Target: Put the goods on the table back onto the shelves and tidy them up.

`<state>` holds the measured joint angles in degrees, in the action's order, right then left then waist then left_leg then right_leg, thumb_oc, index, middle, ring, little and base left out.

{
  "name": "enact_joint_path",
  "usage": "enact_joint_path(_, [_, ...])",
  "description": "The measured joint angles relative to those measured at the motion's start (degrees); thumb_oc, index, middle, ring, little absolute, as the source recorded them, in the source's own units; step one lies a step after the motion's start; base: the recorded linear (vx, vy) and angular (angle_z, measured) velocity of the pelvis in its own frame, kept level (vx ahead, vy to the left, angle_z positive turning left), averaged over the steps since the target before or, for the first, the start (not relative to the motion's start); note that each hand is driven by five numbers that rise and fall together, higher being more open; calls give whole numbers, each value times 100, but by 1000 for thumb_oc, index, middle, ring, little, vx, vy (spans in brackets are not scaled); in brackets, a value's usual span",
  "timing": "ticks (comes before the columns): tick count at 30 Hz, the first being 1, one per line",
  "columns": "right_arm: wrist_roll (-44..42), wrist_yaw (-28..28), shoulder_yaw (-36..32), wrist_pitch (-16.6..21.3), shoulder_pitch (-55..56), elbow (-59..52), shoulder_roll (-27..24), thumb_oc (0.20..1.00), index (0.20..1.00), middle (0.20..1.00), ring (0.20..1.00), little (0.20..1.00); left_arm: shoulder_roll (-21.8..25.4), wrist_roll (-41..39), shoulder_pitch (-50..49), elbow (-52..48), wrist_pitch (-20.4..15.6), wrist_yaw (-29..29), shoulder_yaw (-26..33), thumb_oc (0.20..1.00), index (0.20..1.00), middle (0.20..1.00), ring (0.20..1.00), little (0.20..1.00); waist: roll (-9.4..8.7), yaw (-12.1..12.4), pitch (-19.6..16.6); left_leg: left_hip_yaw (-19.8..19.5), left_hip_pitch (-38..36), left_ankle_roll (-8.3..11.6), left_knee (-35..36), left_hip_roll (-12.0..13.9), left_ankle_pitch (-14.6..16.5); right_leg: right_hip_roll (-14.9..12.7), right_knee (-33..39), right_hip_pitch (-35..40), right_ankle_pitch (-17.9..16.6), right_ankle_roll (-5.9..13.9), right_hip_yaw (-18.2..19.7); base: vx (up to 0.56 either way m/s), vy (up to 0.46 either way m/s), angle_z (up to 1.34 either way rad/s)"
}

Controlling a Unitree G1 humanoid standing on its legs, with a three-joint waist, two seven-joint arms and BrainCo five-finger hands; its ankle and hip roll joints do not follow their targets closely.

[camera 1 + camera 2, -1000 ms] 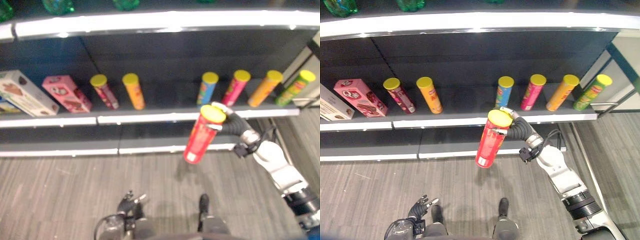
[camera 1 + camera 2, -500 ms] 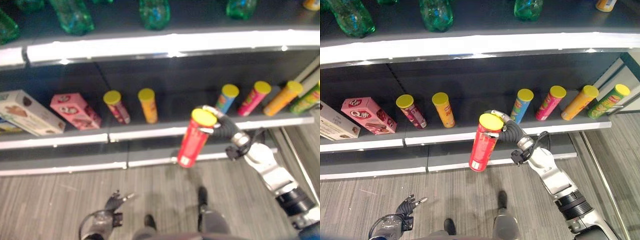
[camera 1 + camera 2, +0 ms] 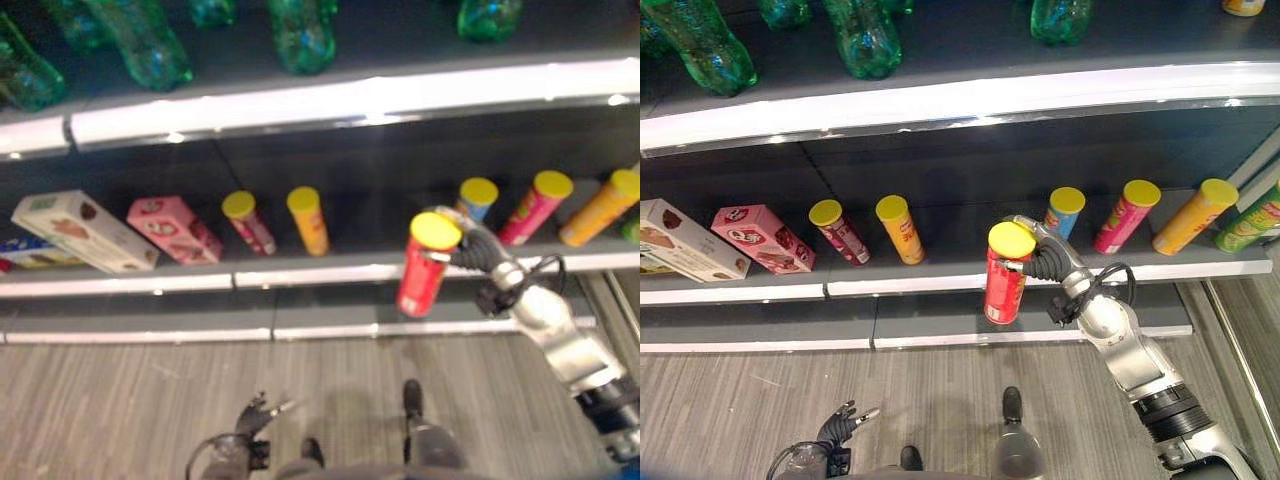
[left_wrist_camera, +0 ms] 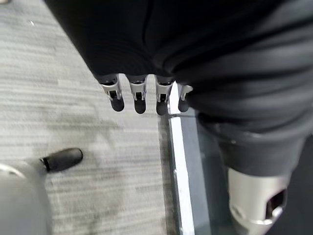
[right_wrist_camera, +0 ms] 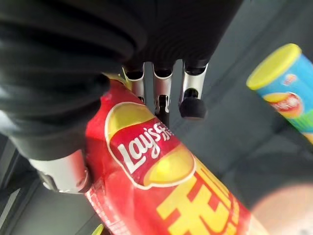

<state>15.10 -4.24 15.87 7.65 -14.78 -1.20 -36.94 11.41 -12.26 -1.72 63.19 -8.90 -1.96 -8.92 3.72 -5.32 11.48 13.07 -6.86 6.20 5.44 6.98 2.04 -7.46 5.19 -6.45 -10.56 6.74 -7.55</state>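
Red can (image 3: pixel 1004 285) now sits nearer the shelf (image 3: pixel 940 283) gap at frame centre (closer to placing); our right hand (image 3: pixel 1045 258) fingers wrap it, left hand (image 3: pixel 840 428) hangs relaxed.

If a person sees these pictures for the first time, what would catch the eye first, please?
Probably the red can with a yellow lid, held in the air by the right hand just in front of the middle shelf. Behind it a row of colourful cans stands upright on that shelf, with green bottles on the shelf above.
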Motion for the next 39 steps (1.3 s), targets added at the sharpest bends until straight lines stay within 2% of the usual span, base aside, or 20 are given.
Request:
enact_joint_path(5, [636, -498, 342, 0, -540, 357, 297, 200, 200, 200, 200, 200, 21, 0, -5, 29, -2, -40, -17, 1000, 1000, 1000, 1000, 1000, 81, 88, 31, -38, 50, -25, -2, -94, -7, -125, -1, -10, -51, 11, -55, -13, 22, 9])
enact_joint_path(7, [748, -669, 407, -10, -854, 711, 376, 200, 200, 200, 200, 200, 27, -3, 25, 16, -7, -52, -23, 1000, 1000, 1000, 1000, 1000, 162, 119, 74, -157, 90, -65, -14, -137, -34, -192, -2, -5, -58, 39, -109, -27, 27, 22])
enact_joint_path(8, [831, -778, 418, -65, -1011, 914, 403, 200, 200, 200, 200, 200, 33, -4, 10, -20, -18, -64, -19, 1000, 1000, 1000, 1000, 1000, 236, 234, 112, -176, 89, -75, -34, -167, -41, -227, -2, 11, -65, 48, -129, -20, 19, 15])
enact_joint_path(17, [1125, -1455, 421, -237, -1770, 2202, 356, 200, 200, 200, 200, 200, 130, -15, 28, -30, -101, -118, -22, 1000, 1000, 1000, 1000, 1000, 555, 449, 312, -494, 325, -138, -36, -219, -117, -375, -2, -3, -60, 90, -453, -44, -21, 21])
enact_joint_path(19, [1123, -1592, 393, -313, -1868, 2498, 289, 200, 200, 200, 200, 200, 171, -19, 66, -26, -129, -118, -24, 1000, 1000, 1000, 1000, 1000, 637, 441, 355, -631, 444, -142, -36, -244, -157, -413, -2, -34, -53, 100, -587, -55, -28, 27])
enact_joint_path(23, [1120, -1803, 368, -343, -1994, 2726, 237, 200, 200, 200, 200, 200, 276, -21, 105, -27, -164, -116, -26, 1000, 1000, 1000, 1000, 1000, 751, 474, 527, -674, 595, -144, -37, -255, -183, -438, -2, -160, -54, 102, -636, -48, -26, 11])
enact_joint_path(29, [1073, -2086, 135, -365, -2338, 2883, 48, 200, 200, 200, 200, 200, 299, -32, 371, -34, -238, -113, -69, 1000, 1000, 1000, 1000, 1000, 1012, 451, 819, -806, 802, -130, -37, -303, -240, -515, -3, -238, -57, 107, -818, -18, -4, 15])
enact_joint_path(39, [1083, -2562, 72, -489, -2548, 3077, -75, 200, 200, 200, 200, 200, 231, -35, 475, -255, -256, -262, -302, 1000, 1000, 1000, 1000, 1000, 1097, 445, 877, -910, 918, -138, -38, -409, -247, -638, -4, -279, -32, 146, -919, 6, 6, 7])
